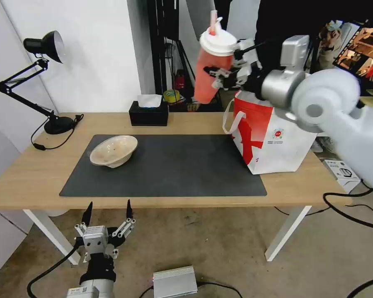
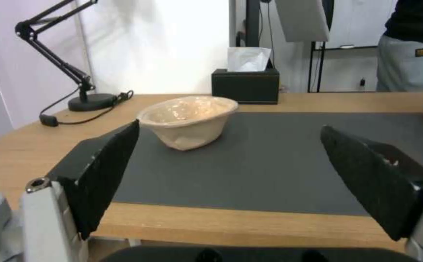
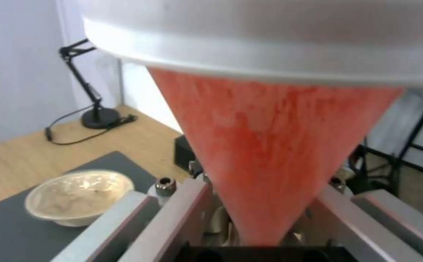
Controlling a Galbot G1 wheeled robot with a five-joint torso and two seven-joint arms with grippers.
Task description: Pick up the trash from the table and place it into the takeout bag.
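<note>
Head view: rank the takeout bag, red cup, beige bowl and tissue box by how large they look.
1. takeout bag
2. red cup, held aloft nearer the camera by the right gripper, so its rank is unsure
3. beige bowl and tissue box look alike

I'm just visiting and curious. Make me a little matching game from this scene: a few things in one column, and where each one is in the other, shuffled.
Things:
1. red cup
2. beige bowl
3. takeout bag
4. tissue box

Places:
A. at the table's far edge, behind the dark mat
B. standing at the right end of the table
C. held in the air by the right gripper
D. lying on the left part of the mat

Pairs: 1-C, 2-D, 3-B, 4-A
</note>
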